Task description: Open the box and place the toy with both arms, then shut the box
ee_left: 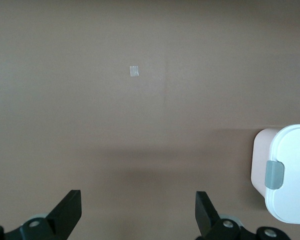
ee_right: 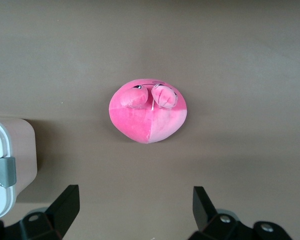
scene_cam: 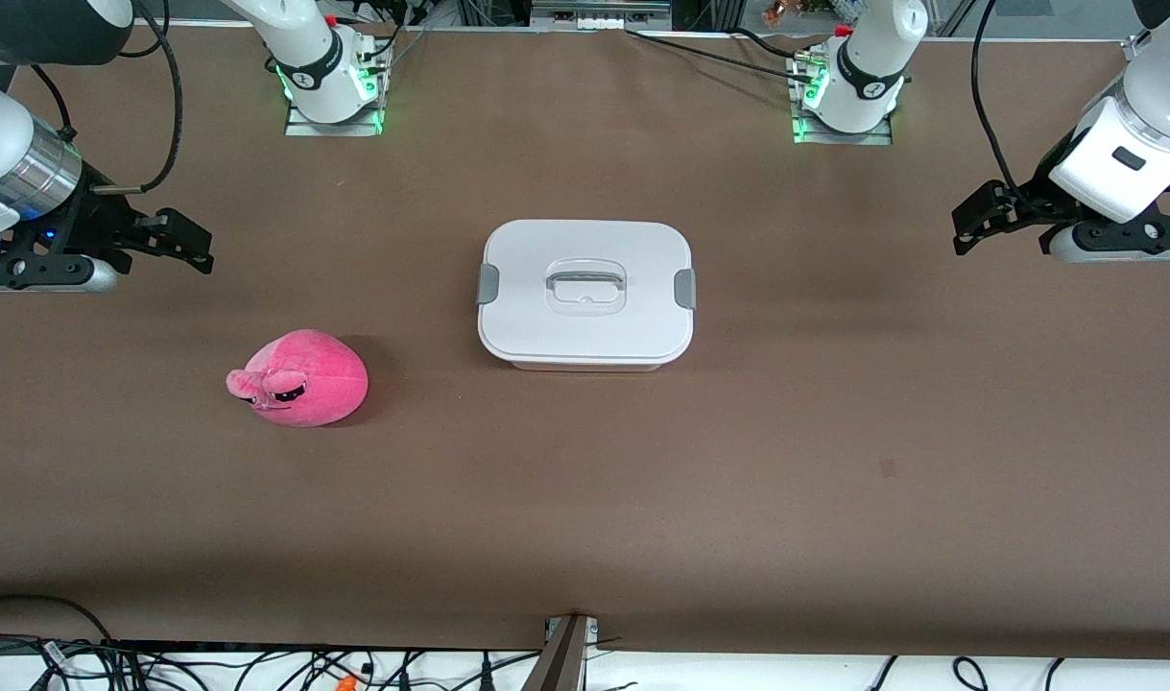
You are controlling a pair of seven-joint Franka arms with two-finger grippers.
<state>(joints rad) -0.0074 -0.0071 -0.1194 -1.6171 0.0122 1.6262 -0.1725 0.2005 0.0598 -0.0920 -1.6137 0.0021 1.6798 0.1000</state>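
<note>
At table centre your box (scene_cam: 585, 293) sits clipped shut, toy (scene_cam: 299, 378) at its 8 o'clock, while left gripper (scene_cam: 978, 223) and right gripper (scene_cam: 177, 240) hover wide open and empty at either end, leaving you clear reach.

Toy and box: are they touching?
Apart. The front view shows bare table between the toy and the box.

The box (scene_cam: 585, 293) is sitting mid-table with its lid (scene_cam: 585, 251) on it; the toy (scene_cam: 299, 377) is lying well apart from it, toward the right arm's end and nearer the front camera. The right gripper (scene_cam: 186, 242) is hanging over bare table (scene_cam: 738, 480) at its own end, the left gripper (scene_cam: 978, 221) likewise at its end.
</note>
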